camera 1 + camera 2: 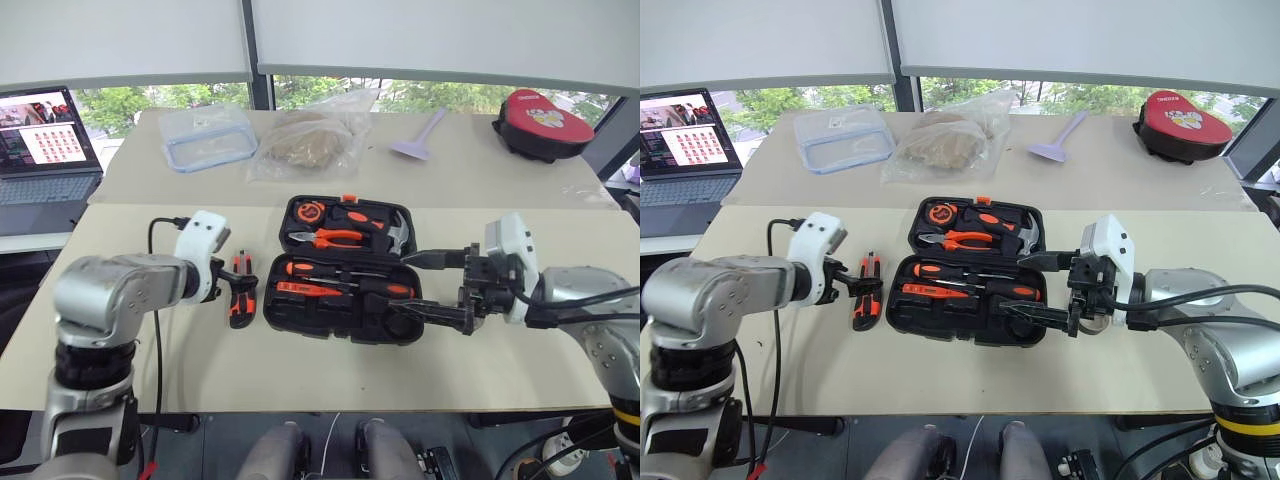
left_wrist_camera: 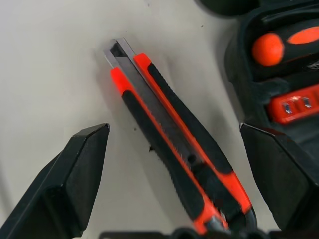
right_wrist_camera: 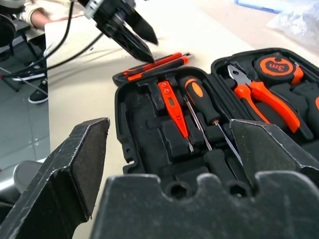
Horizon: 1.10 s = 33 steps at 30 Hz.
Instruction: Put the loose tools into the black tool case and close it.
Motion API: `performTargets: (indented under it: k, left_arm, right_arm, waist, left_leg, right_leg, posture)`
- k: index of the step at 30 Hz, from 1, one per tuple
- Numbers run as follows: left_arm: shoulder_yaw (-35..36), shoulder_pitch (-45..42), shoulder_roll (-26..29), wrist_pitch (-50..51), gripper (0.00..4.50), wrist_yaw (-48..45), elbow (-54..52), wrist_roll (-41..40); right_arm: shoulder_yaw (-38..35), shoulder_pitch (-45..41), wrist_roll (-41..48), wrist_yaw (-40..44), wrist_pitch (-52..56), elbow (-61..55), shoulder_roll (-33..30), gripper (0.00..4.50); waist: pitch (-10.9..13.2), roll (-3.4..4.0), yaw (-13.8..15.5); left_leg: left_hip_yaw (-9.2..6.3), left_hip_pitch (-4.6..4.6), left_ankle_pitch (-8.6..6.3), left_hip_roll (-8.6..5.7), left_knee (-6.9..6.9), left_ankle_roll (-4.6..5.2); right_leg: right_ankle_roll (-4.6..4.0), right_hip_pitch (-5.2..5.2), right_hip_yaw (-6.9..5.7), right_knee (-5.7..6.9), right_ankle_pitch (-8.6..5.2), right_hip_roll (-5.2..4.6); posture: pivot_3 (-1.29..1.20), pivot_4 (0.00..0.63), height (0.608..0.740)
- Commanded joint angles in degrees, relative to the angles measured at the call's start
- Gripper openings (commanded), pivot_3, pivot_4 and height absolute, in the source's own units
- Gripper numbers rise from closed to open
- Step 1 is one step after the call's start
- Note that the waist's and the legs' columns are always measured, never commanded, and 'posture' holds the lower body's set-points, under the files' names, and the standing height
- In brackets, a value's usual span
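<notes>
Window blinds and green trees sit behind a beige table (image 1: 200, 380), with a second table pushed up behind it. On the near one the black tool case (image 1: 340, 318) lies wide open, lid flat toward the windows. Its near half holds a slim all-orange screwdriver (image 3: 173, 107) and a black-and-orange-handled screwdriver (image 3: 199, 102) side by side in their recesses. The lid half has the orange-handled pliers (image 1: 335, 238), a hammer (image 1: 398, 233) and an orange tape measure (image 3: 275, 67).

Just outside the case's left end, the black-and-orange utility knife (image 2: 174, 149) lies flat on the table, close to the case but not touching it. The left gripper (image 2: 174, 164) hangs right over it, fingers spread wide with the knife between them, and I can't see either pad touching it. The right gripper (image 1: 425, 285) hovers at the case's right end, pointing across it, jaws spread too and holding nothing.

Back table has a clear plastic food container (image 1: 208, 136), a crinkly plastic bag (image 1: 310, 140), a lilac scraper (image 1: 420, 138) and a red-and-black pouch (image 1: 540, 120). A laptop (image 1: 45, 150) sits far left.
</notes>
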Motion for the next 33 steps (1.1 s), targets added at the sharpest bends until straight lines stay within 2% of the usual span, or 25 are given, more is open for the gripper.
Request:
performTargets:
  k: [1, 12, 15, 18, 19, 21, 22, 25, 26, 28, 30, 33]
  left_arm:
    - [-3.2, -2.3, -0.6, 0.2, 4.48, 2.7, 1.8, 0.0]
    - [-2.6, 1.3, -1.1, 0.2, 4.48, 5.7, 4.4, -1.4]
    - [-2.0, 1.8, -1.4, 0.2, 3.76, 5.9, 3.8, -1.5]
    - [-1.3, 2.3, -0.9, 0.2, 2.65, 6.0, 3.4, -0.9]
    - [-1.0, 2.5, -0.2, 0.2, 2.14, 5.7, 3.7, -0.4]
    - [-0.8, 2.6, 2.0, -0.7, 1.62, 4.5, 4.7, 0.3]
    - [-0.8, 2.6, 3.2, -1.4, 1.56, 3.9, 5.3, 0.6]
    - [-3.7, 1.9, 10.0, -9.2, 1.56, -2.6, 8.0, 1.4]
    - [-6.7, 1.7, 14.4, -20.2, 1.56, -10.9, 8.9, 3.4]
    - [-10.6, 0.9, 19.5, -34.7, 1.55, -22.1, 10.6, 5.9]
    - [-12.3, -3.8, 20.5, -44.3, 1.55, -34.0, 13.6, 5.4]
    - [-13.9, -8.6, 19.8, -51.9, 1.55, -44.3, 17.0, 5.4]
  right_arm:
    - [-2.1, 0.9, 0.2, -1.4, -1.3, -1.9, 0.4, 4.5]
    - [-4.5, 3.3, 0.2, -2.7, -1.9, -2.8, 0.3, 4.5]
    - [-4.4, 3.3, 0.0, -2.5, -2.1, -2.7, 0.1, 4.5]
    - [-4.5, 2.9, 0.0, -2.2, -2.2, -2.4, -0.2, 4.5]
    - [-4.7, 2.9, -0.1, -2.1, -2.2, -2.3, -0.4, 4.5]
    - [-5.2, 3.2, -0.1, -1.8, -2.2, -2.2, -0.8, 4.5]
    - [-5.6, 3.4, -0.1, -1.7, -2.1, -2.2, -1.0, 4.5]
    - [-8.2, 5.0, 2.5, -1.3, 0.4, -2.5, -2.3, 4.5]
    - [-9.4, 6.3, 3.3, -0.6, 1.1, -3.0, -2.9, 4.5]
    - [-10.8, 8.0, 4.3, 0.0, 1.7, -3.6, -3.9, 4.5]
    - [-11.9, 10.1, 3.7, -0.2, 1.1, -4.2, -4.4, 4.5]
    - [-12.7, 11.5, 2.9, -0.4, 0.5, -4.5, -4.8, 4.5]
  waist:
    - [0.0, 0.0, 0.0]
    - [0.0, 0.01, -0.2]
    - [0.0, 0.02, -0.3]
    - [0.0, 0.02, -0.4]
    - [0.0, 0.02, -0.3]
    - [0.0, 0.02, -0.4]
    - [0.0, 0.02, -0.4]
    - [0.0, 0.02, -0.6]
    - [0.0, 0.02, -0.6]
    - [0.0, 0.01, -0.5]
    - [0.0, 0.04, 0.0]
    - [0.0, 0.03, 1.1]
  left_leg:
    - [0.0, 0.0, 0.0, 0.0, 0.0, 0.0]
    - [0.01, 0.15, 0.0, 0.02, -0.06, -0.01]
    - [0.01, 0.17, 0.0, 0.02, -0.07, -0.01]
    - [0.02, 0.16, 0.0, 0.02, -0.07, -0.01]
    - [0.02, 0.16, 0.0, 0.02, -0.07, -0.01]
    - [0.02, 0.16, 0.0, 0.02, -0.07, -0.01]
    - [0.02, 0.17, 0.0, 0.02, -0.07, -0.01]
    - [0.02, 0.16, 0.0, 0.04, -0.1, -0.02]
    - [0.04, 0.15, 0.01, 0.06, -0.14, -0.06]
    - [0.04, 0.11, 0.03, 0.07, -0.18, -0.09]
    - [0.02, 0.1, 0.02, 0.07, -0.19, -0.12]
    - [-0.05, 0.08, 0.0, 0.02, -0.11, -0.13]
  right_leg:
    - [0.0, 0.0, 0.0, 0.0, 0.0, 0.0]
    - [0.0, 0.06, 0.03, 0.01, -0.01, 0.01]
    - [-0.01, 0.06, 0.06, 0.02, -0.01, 0.01]
    - [-0.01, 0.05, 0.05, 0.02, -0.01, 0.01]
    - [-0.01, 0.06, 0.06, 0.02, -0.01, 0.01]
    - [-0.01, 0.06, 0.06, 0.02, -0.01, 0.01]
    - [-0.01, 0.06, 0.05, 0.01, -0.01, 0.01]
    - [-0.04, 0.03, 0.05, 0.02, -0.03, 0.04]
    - [-0.06, -0.01, 0.05, 0.03, -0.04, 0.07]
    - [-0.11, -0.05, 0.04, 0.03, -0.07, 0.04]
    - [-0.15, -0.01, 0.0, -0.05, -0.09, -0.03]
    - [-0.11, 0.02, -0.06, -0.33, -0.06, -0.13]
  posture:
    - [0.0, 0.15, 0.722]
    - [0.0, 0.15, 0.722]
    - [0.0, 0.15, 0.722]
    - [0.0, 0.15, 0.722]
    - [0.0, 0.15, 0.722]
    - [0.0, 0.15, 0.722]
    - [0.0, 0.15, 0.722]
    - [0.0, 0.15, 0.722]
    - [0.0, 0.15, 0.722]
    - [0.0, 0.15, 0.722]
    - [0.0, 0.15, 0.722]
    - [0.0, 0.15, 0.722]
